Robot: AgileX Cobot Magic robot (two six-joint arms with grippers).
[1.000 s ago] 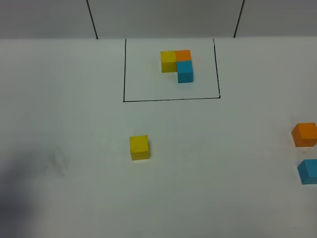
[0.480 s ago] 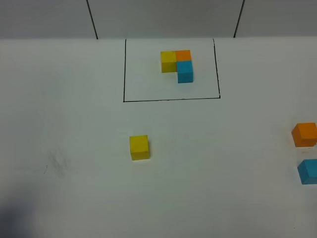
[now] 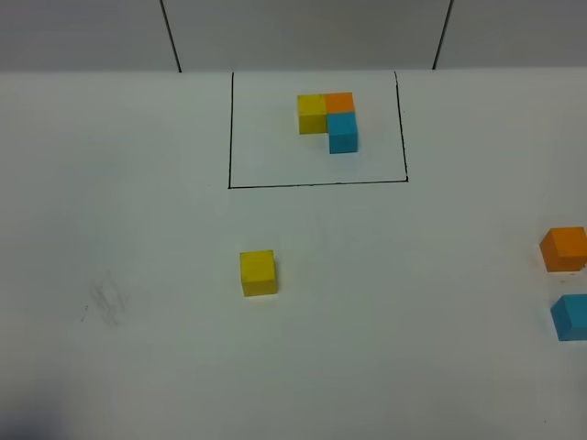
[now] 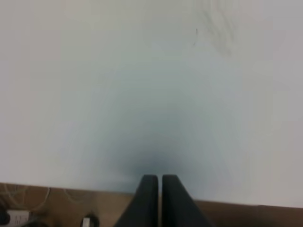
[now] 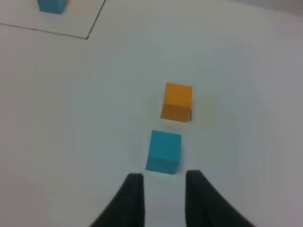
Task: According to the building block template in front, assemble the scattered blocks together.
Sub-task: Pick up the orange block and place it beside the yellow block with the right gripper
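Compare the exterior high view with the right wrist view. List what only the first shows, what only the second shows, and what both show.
Only exterior high: the loose yellow cube and the whole template, with its yellow and orange cubes inside the complete black frame. Only right wrist: the right hand, open and empty, well above the table. Both: the loose blue cube, the loose orange cube close beside it, the template's blue cube and a corner of the black frame.
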